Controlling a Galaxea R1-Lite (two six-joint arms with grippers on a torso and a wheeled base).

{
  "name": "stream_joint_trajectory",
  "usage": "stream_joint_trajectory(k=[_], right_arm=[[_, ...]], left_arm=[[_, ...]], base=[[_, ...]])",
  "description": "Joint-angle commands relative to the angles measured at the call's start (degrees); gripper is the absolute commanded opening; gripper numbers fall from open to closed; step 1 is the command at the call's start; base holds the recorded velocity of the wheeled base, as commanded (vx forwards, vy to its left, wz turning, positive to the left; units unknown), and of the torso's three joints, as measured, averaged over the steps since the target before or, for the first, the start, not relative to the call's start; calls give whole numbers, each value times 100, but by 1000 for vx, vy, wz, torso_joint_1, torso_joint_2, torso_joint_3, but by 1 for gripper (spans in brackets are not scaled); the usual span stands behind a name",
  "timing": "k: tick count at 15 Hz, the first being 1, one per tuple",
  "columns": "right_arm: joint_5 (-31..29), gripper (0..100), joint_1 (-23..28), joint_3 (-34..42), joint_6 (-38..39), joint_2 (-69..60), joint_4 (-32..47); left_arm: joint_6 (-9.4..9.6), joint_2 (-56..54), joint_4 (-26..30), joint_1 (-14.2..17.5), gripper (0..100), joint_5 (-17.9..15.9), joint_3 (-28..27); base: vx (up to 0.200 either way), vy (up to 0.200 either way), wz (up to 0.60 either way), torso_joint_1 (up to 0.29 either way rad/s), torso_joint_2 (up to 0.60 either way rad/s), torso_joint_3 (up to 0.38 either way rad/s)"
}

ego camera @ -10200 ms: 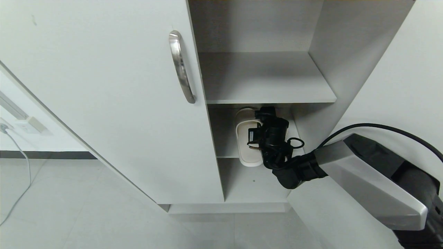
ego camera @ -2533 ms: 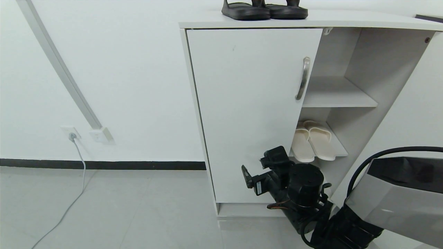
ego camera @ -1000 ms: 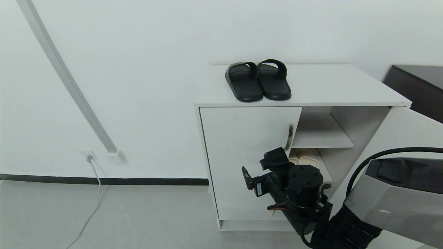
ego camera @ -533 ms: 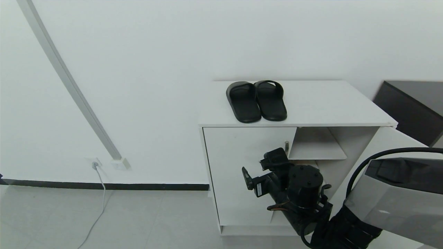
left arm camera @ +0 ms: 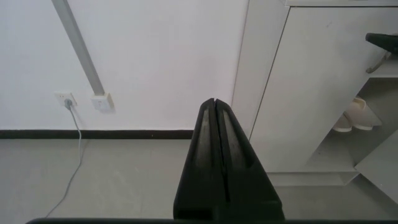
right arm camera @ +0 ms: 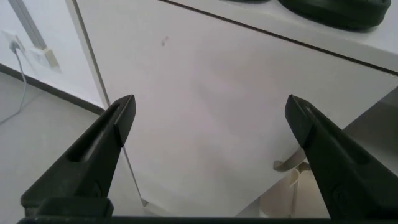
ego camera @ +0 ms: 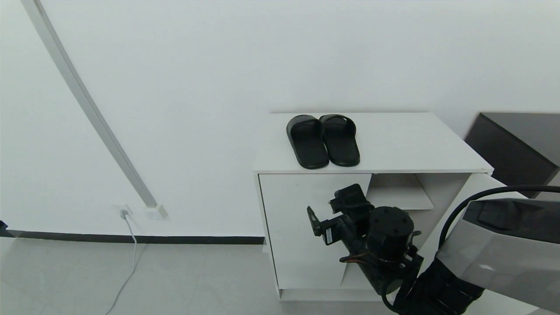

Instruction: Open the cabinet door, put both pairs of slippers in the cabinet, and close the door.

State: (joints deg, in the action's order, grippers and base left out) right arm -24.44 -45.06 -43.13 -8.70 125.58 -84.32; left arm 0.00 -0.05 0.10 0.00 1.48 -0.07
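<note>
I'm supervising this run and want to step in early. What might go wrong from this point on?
The black slippers lie side by side near the front edge of the cabinet top; a pinch by the open right tool might catch just one and nudge the other off. The open door stands close beside the right arm, so lifting the arm may bump it.

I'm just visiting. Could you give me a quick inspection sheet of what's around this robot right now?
Surface: cabinet top, white, bearing one pair.
Job's things: black slippers on top; white slippers on a lower shelf inside; right door open.
Clutter: nothing seen.
Grippers: left gripper shut, empty; right gripper open, empty, facing the closed left door.
Cables: power cable from wall socket to floor.
Surroundings: white wall, grey floor, dark furniture beside.
</note>
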Motion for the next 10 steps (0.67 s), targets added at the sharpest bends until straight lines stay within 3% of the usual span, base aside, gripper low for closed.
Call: stream_joint_trajectory(k=[1,8,10], right_arm=[[-17,100,50,-134,9,-200,294],[-553,100,14,-1971,1468,-1642,4583],[-606,100,-3,-2516,1723,-1668,5338]], left_arm=[[0,5,-1,0,0,2,7],[18,5,-1,0,0,-7,7],[18,5,-1,0,0,-7,7]], base=[[0,0,0,0,0,0],[0,0,0,0,0,0],[0,0,0,0,0,0]])
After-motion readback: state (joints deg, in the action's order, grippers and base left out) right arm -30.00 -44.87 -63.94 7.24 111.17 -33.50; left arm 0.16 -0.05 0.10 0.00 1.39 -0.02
